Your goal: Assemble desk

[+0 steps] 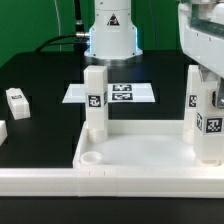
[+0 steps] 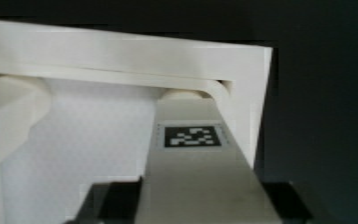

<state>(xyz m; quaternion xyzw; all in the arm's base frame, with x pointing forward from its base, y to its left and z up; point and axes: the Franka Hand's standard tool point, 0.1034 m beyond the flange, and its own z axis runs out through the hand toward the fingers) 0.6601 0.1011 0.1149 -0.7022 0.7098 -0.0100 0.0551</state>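
**Finding 1, work piece.** The tabletop (image 1: 60, 178) lies along the near edge of the desk (image 1: 40, 70), tray side up. Its sockets face upward so legs can be entered from above.

**Finding 2, fitted parts.** Two legs stand upright in the tabletop.
- The left leg (image 1: 95, 98) is at its far corner on the exterior view's left.
- The right leg (image 1: 194, 100) is at its far corner on the exterior view's right.
- Both look seated and plumb.

**Finding 3, part in hand.** The jaws are clamped on the held leg (image 1: 213, 125), with one dark finger against each flat side, as the wrist view shows.
- The leg is held upright in its socket just in front of the right leg, toward the desk's near corner on the exterior view's right.
- In my judgement the grip sits high on the leg so that its lower end was free to enter a socket.
- In the wrist view the leg's far end meets the tabletop's corner wall. How deeply it is seated cannot be confirmed.

**Finding 4, outstanding.** The round socket (image 1: 90, 157) at the tabletop's near corner on the exterior view's left is empty. One leg appears to be unfitted there.

**Finding 5, other items.**
- The marker board (image 1: 110, 93) lies flat beyond the tabletop, toward the desk's far edge.
- A small white block (image 1: 17, 98) sits near the desk's edge on the exterior view's left, well apart from the work
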